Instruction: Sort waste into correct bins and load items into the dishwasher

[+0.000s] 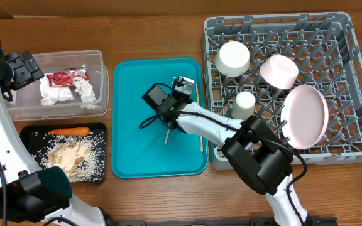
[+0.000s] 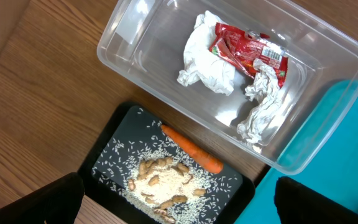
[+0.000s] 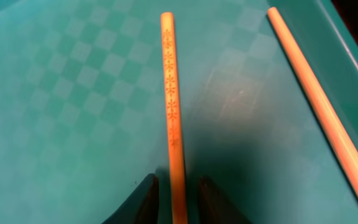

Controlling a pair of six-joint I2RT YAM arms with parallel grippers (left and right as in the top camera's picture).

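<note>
Overhead: right gripper (image 1: 168,114) low over teal tray (image 1: 131,154); dishes sit in dish rack (image 1: 357,75).
Left wrist: left gripper's fingers (image 2: 42,199) spread wide, empty, above clear tub (image 2: 328,149).
Right wrist: jaws slightly parted astride chopstick (image 3: 171,93), apparently not yet clamped. Chopstick pickup underway; next: close, lift, carry to the rack.

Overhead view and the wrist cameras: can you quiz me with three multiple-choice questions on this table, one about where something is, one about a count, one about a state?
1. How many chopsticks lie on the teal tray? A one, B two, C four.
2. Where is the carrot? A teal tray, B clear tub, C black tray.
3. The right gripper is: A open, astride one chopstick, B shut on the carrot, C shut, empty.
Answers: 1 B, the right wrist view shows both chopsticks; 2 C, it lies beside the rice; 3 A, a fingertip shows on each side of the chopstick.
</note>
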